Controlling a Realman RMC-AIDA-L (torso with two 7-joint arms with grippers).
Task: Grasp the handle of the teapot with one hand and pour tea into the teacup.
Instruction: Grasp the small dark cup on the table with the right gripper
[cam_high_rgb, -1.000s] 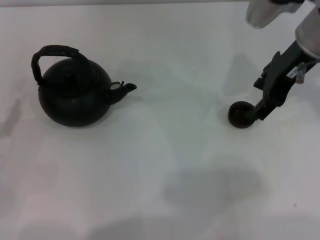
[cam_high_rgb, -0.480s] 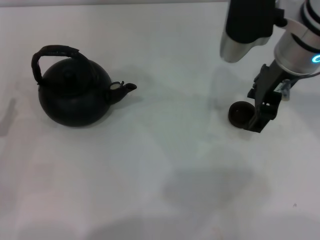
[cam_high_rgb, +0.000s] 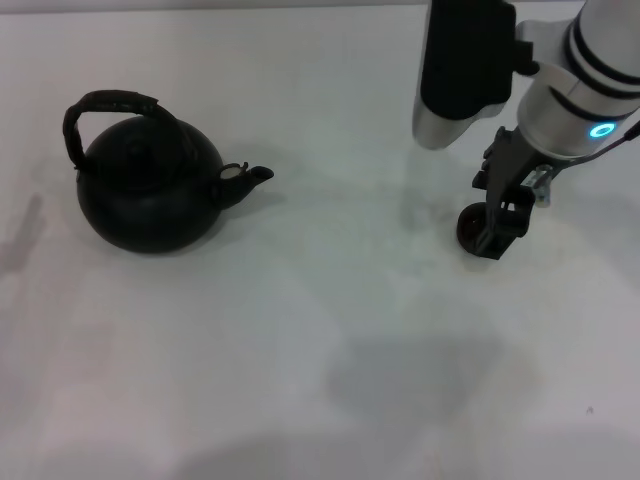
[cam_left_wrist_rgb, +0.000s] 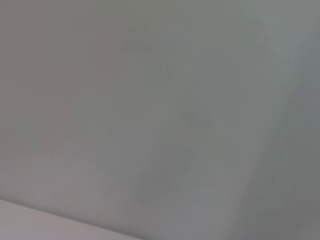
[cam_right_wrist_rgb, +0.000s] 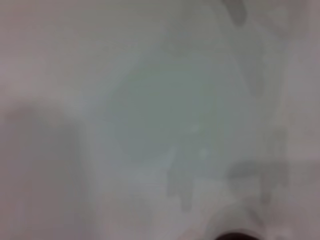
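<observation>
The teapot (cam_high_rgb: 150, 195) stands at the left of the head view, its spout pointing right and its wrapped brown handle (cam_high_rgb: 110, 103) arched over the lid. The teacup (cam_high_rgb: 466, 225) stands far to its right on the white table (cam_high_rgb: 320, 330). My right gripper (cam_high_rgb: 497, 235) is down at the cup's right side and covers most of it; only the cup's left edge shows. A dark curved edge (cam_right_wrist_rgb: 235, 236) in the right wrist view may be the cup. My left gripper is out of view; its wrist view shows only bare pale surface.
The right arm's silver and black forearm (cam_high_rgb: 460, 70) hangs over the table's far right. A wide stretch of bare white table lies between teapot and cup.
My right arm has swung left and down over the teacup, hiding more of it. The cup's left edge and the teapot have stayed where they were.
</observation>
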